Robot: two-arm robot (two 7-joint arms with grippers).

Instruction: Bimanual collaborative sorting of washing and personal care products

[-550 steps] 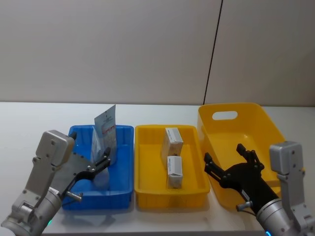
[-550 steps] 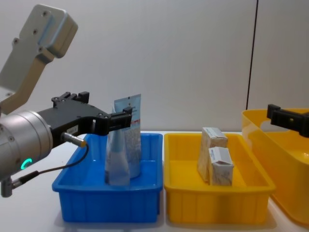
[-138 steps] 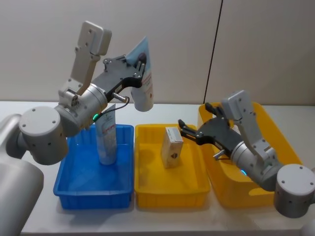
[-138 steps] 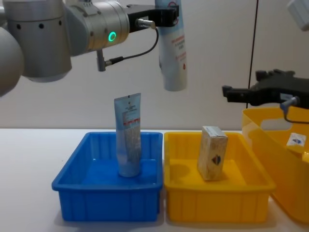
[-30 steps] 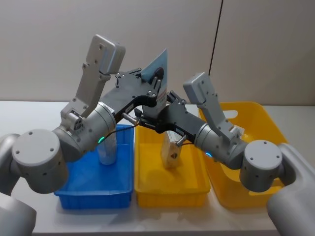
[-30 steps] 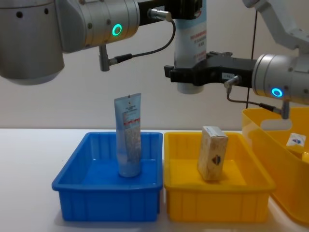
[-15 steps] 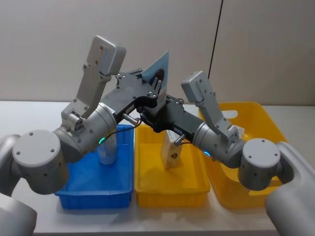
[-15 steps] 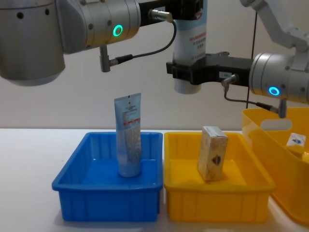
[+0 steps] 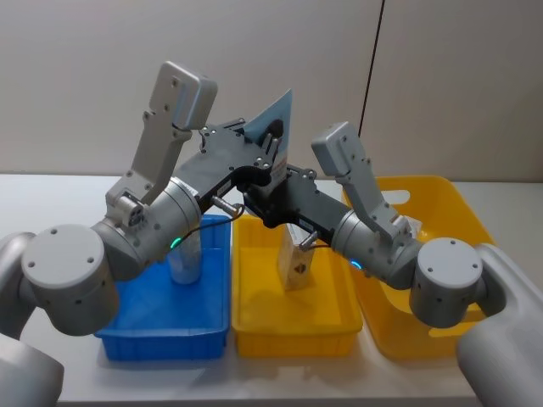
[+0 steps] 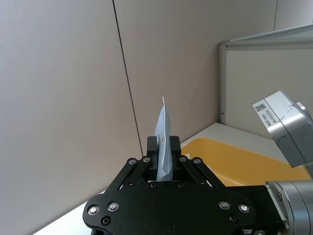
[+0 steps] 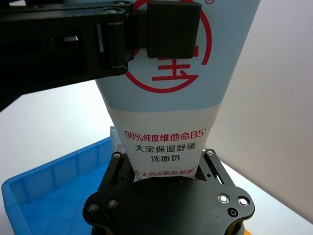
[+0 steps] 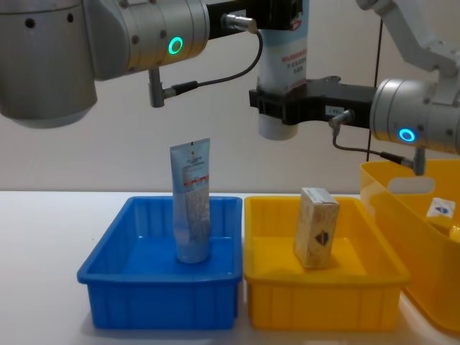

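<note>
A pale tube with red print (image 12: 282,68) hangs cap-down above the bins, its light-blue crimped end (image 9: 277,114) uppermost. My left gripper (image 9: 270,157) (image 12: 277,16) is shut on its upper part, with the crimp sticking out between the fingers (image 10: 164,147). My right gripper (image 12: 284,104) (image 9: 265,203) is closed around the lower part, just above the cap, its jaws against both sides of the tube (image 11: 166,147). A light-blue tube (image 12: 191,201) stands upright in the blue bin (image 12: 158,302). A beige box (image 12: 316,226) leans in the small yellow bin (image 12: 320,305).
A large yellow basket (image 12: 413,230) stands at the right with a small white package (image 12: 440,208) inside. All three containers sit side by side on the white table (image 9: 51,212), in front of a grey wall.
My right gripper has closed on the tube's lower part. The left gripper has lifted the tube out of the blue bin.
</note>
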